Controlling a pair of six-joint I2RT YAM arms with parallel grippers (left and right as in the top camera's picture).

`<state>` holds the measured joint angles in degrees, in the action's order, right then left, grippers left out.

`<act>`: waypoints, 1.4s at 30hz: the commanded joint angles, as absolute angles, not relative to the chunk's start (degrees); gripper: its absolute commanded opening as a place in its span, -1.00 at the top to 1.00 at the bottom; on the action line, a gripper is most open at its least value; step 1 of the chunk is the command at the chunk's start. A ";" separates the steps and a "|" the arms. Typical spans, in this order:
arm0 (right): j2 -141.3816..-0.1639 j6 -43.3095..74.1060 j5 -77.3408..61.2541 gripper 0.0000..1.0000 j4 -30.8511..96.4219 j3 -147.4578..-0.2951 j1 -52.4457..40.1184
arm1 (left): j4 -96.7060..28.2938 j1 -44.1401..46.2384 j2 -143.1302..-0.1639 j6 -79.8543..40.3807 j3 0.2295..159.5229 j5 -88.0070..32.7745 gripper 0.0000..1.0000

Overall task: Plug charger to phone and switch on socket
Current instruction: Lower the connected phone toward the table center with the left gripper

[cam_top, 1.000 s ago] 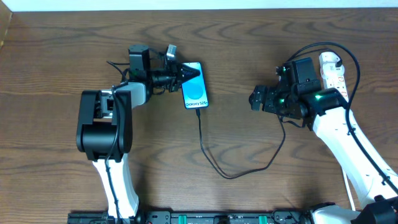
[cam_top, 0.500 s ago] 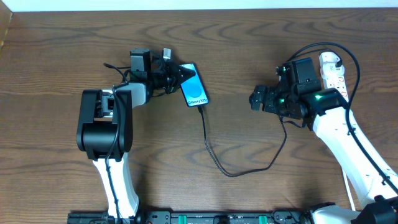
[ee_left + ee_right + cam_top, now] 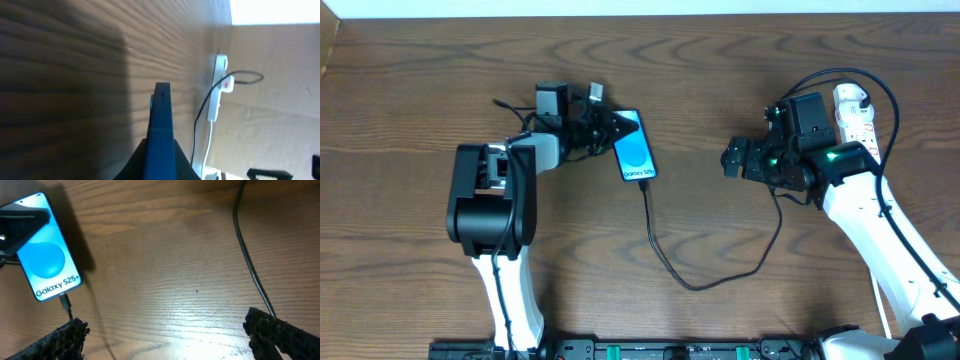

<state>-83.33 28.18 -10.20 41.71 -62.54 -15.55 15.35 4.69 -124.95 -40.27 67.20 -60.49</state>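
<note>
We read "Galaxy S25" in dark letters on the phone [image 3: 47,260], at the upper left of the right wrist view; a small mark follows it that we cannot make out. Overhead, the same line on the phone [image 3: 636,158] is small but readable.

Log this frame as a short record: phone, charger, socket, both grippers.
phone: held by left gripper, screen up and lit
charger: connector at phone's bottom edge, looks plugged in; cable loops across table
socket: table's far right; switch state unreadable
left gripper: shut on phone
right gripper: open, empty, above table
</note>
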 commanded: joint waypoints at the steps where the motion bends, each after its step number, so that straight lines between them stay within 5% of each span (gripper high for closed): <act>1: -82.74 27.57 -9.34 -0.99 41.67 -62.87 -15.42 | 15.46 7.27 -124.75 -36.99 67.57 -63.86 0.85; 42: -82.74 27.55 -9.34 -0.99 42.04 -62.87 -15.46 | -1.96 9.76 -124.75 -22.28 67.57 -63.59 0.85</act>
